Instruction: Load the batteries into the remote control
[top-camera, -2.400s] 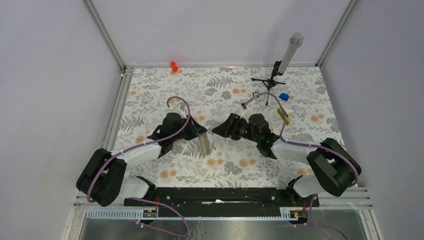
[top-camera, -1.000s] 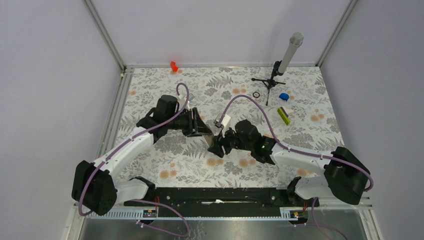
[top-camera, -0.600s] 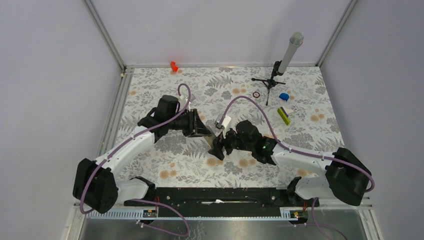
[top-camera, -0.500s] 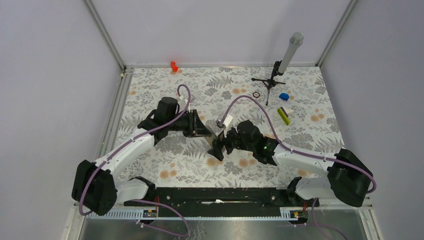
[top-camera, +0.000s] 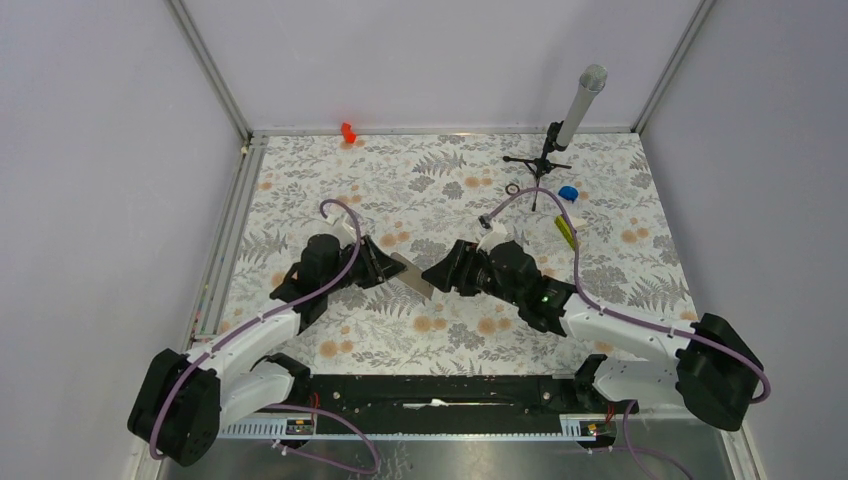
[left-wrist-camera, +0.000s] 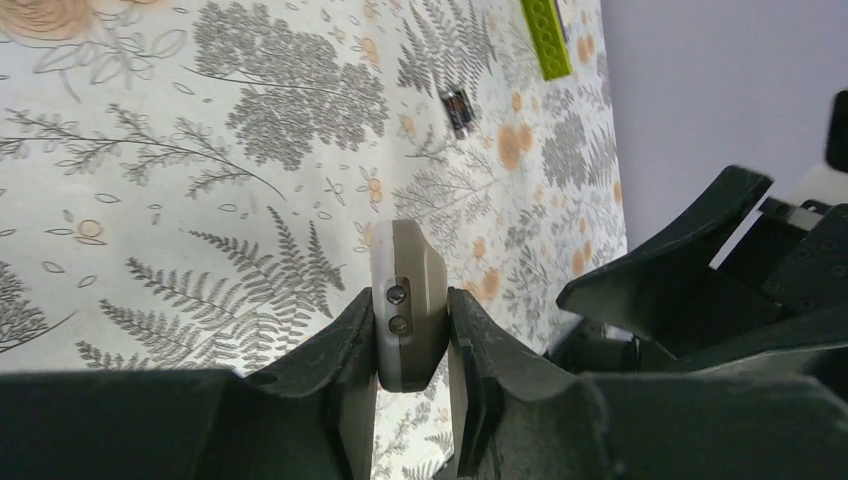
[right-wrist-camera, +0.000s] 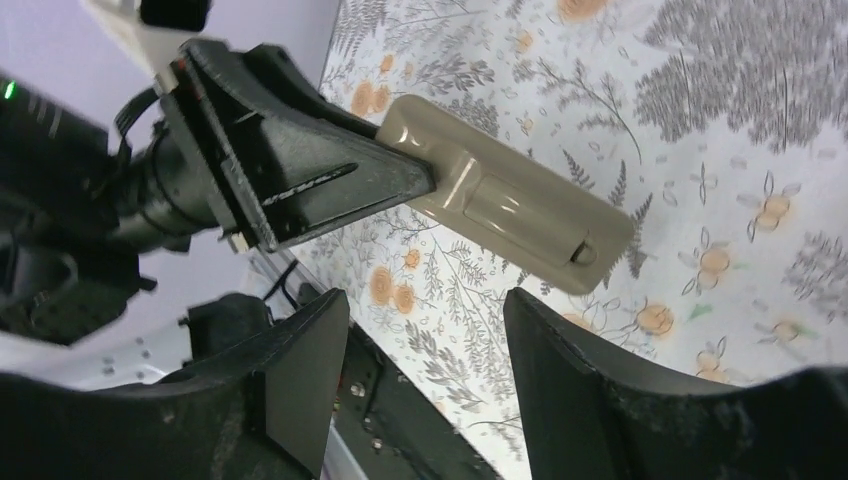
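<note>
The remote control (top-camera: 412, 276) is a pale slab held off the table, and my left gripper (top-camera: 390, 266) is shut on one end of it. In the left wrist view it stands edge-on between the fingers (left-wrist-camera: 408, 310), with two small screws showing. Seen from the right wrist, its back face (right-wrist-camera: 510, 205) sticks out of the left gripper (right-wrist-camera: 400, 185), showing a cover with a latch. My right gripper (right-wrist-camera: 425, 340) is open and empty, just short of the remote's free end (top-camera: 438, 272). One battery (left-wrist-camera: 458, 108) lies on the floral cloth beyond it.
A yellow-green bar (top-camera: 567, 232) lies behind the right arm (left-wrist-camera: 545, 38). At the back right are a microphone stand (top-camera: 548, 150), a small dark ring (top-camera: 512, 188) and a blue object (top-camera: 568, 192). A red object (top-camera: 347, 131) sits at the back edge.
My left arm has risen a little, carrying the remote. My right gripper has shifted up, and now faces the remote's free end.
</note>
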